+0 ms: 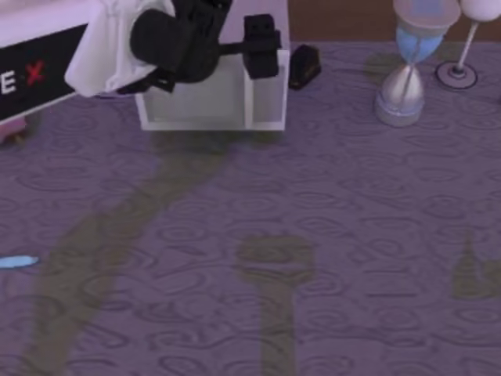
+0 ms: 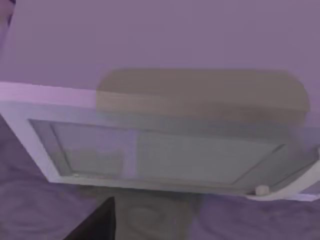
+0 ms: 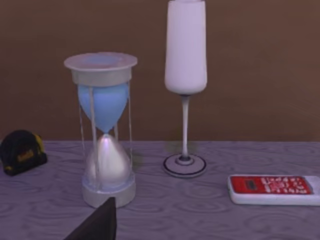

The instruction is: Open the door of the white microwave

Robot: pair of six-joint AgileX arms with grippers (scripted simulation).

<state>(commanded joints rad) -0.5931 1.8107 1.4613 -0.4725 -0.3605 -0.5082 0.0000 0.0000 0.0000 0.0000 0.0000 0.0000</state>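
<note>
White microwave sits at far left of table, door shut facing near side; left gripper hovers above its top right part, finger state can't tell; right arm out of top view, parked

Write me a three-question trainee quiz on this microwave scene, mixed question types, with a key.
1. True or false: the left arm is over the white microwave at the far left of the table.
2. Multiple choice: which thing stands nearest the hourglass? A) the tall white glass B) the red and white remote C) the door
3. Fill in: the small black and yellow thing right of the microwave looks like a ____.

Key: 1 true; 2 A; 3 tape measure.
</note>
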